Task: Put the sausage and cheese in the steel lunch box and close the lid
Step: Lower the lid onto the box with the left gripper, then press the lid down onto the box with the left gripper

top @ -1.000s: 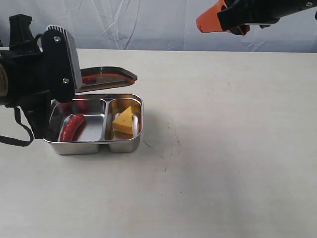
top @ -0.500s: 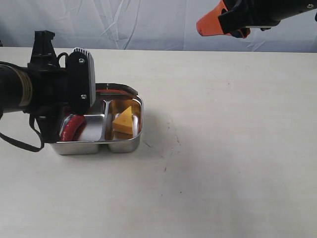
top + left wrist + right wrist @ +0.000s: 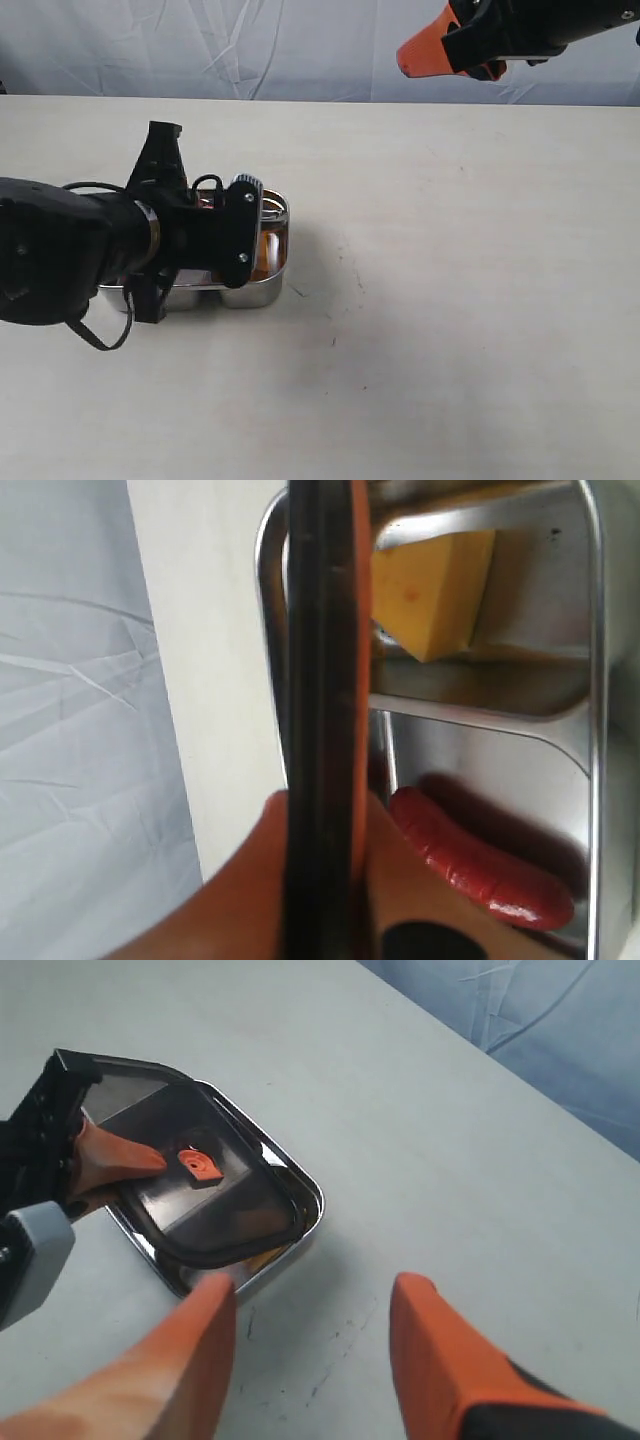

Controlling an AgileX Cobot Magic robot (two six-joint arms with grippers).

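The lid has dropped from its raised tilt to hang low over the steel lunch box, where the sausage and cheese lie in separate compartments. The left claw clamps its edge; the right claw hangs released above the worktop, so only seating it seems left

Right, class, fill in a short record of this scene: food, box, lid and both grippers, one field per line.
sausage: lying in one compartment of the steel lunch box
cheese: in the other compartment
lid: held over the box, not yet seated
left gripper: shut on the lid
right gripper: open, raised away from the box
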